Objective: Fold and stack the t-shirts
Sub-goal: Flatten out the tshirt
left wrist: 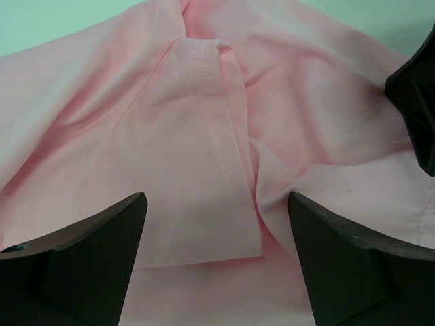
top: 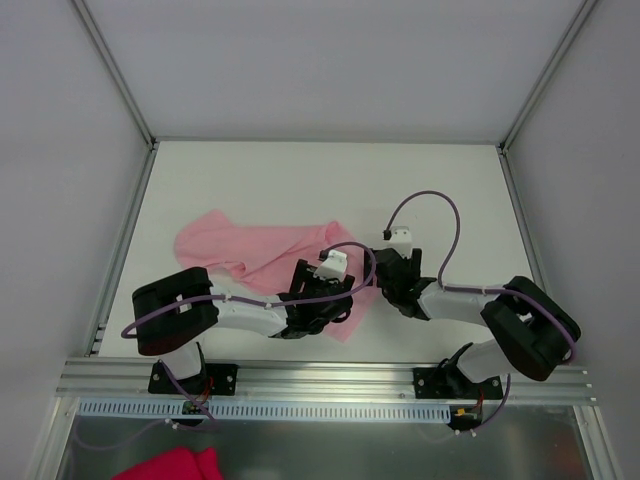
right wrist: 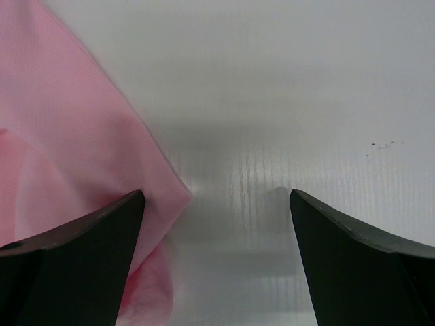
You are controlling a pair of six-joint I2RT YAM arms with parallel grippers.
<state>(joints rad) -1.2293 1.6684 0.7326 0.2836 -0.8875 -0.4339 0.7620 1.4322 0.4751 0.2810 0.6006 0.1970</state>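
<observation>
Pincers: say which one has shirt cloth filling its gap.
The left pincer: pink shirt spans its gap; the right pincer shows mostly table there.

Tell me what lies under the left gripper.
The left gripper, jaws open, hangs over the rumpled pink t-shirt; a stitched flap lies between its fingers. The table under that cloth is covered, as is anything beneath the folds.
</observation>
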